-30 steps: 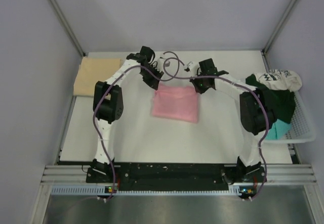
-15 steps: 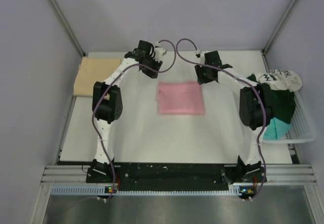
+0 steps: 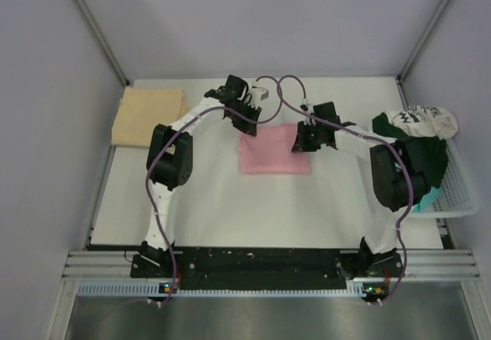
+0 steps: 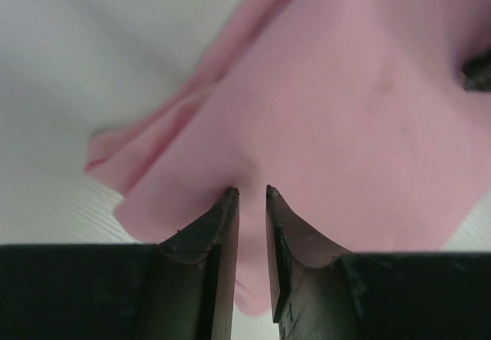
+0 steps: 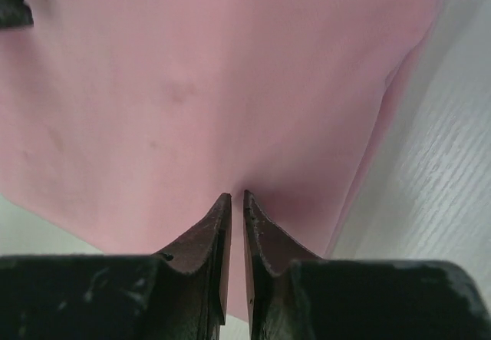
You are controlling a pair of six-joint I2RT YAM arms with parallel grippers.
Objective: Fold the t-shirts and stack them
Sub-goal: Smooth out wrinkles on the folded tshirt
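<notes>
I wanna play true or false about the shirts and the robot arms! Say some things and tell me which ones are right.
1. The pink t-shirt lies folded in the middle of the table. True.
2. The tan t-shirt is in the basket. False: it lies folded at the table's far left corner.
3. The left gripper and the right gripper are both at the pink t-shirt. True.
4. The basket is empty. False: it holds a white printed t-shirt, a dark green t-shirt and a teal t-shirt.

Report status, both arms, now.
Both shut: left gripper and right gripper over pink t-shirt, holding nothing. Shirt folded flat, centre. Folded tan t-shirt far left, nothing blocking.
</notes>
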